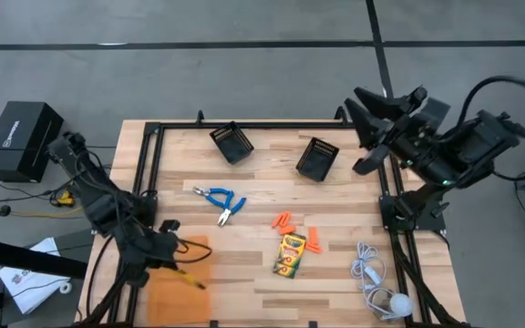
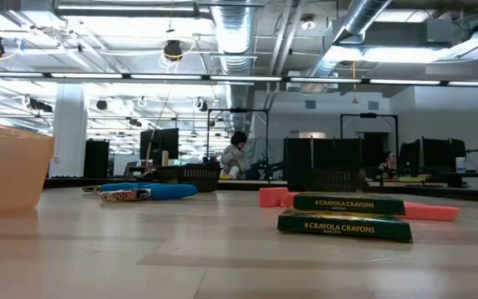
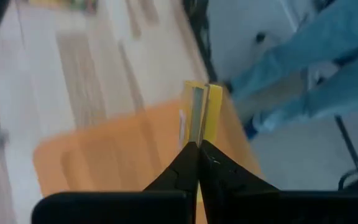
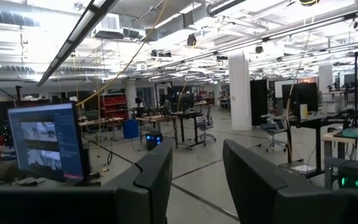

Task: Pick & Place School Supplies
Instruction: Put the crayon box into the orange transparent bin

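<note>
Where wood grain runs: flat crayon boxes

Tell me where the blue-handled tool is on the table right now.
In the high view the blue-handled tool lies left of the table's centre, below the left black mesh bin and up-left of the orange pieces.

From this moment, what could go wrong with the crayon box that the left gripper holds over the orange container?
1. The left gripper pinches the yellow crayon box only at one thin edge, so it may slip or twist.
2. In the high view the box hangs near the rim of the orange container, so a release might miss it.
3. The right gripper is raised off the table, open; no risk there yet.
</note>
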Robot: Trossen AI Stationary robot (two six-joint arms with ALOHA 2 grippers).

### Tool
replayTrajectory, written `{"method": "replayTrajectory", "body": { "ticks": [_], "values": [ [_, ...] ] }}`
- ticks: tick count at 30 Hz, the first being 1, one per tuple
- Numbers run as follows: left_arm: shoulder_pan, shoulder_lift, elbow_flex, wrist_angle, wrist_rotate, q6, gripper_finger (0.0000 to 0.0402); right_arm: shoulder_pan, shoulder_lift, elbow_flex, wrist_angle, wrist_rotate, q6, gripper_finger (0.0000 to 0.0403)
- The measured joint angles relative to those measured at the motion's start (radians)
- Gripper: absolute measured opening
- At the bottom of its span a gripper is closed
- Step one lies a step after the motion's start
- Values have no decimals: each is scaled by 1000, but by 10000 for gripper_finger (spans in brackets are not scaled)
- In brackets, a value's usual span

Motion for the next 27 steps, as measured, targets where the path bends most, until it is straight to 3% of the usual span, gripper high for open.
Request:
{"method": "replayTrajectory", "body": {
  "ticks": [8, 13, 27],
  "values": [
    [-62, -5, -90, -73, 38, -108, 0, 0, 59, 0, 5, 0, 38, 134],
    [-62, -5, -161, -36, 145, -184, 13, 0, 76, 0, 34, 0, 37, 134],
    [1, -20, -186, 73, 99, -221, 133, 2, 74, 0, 14, 23, -12, 137]
  ]
}}
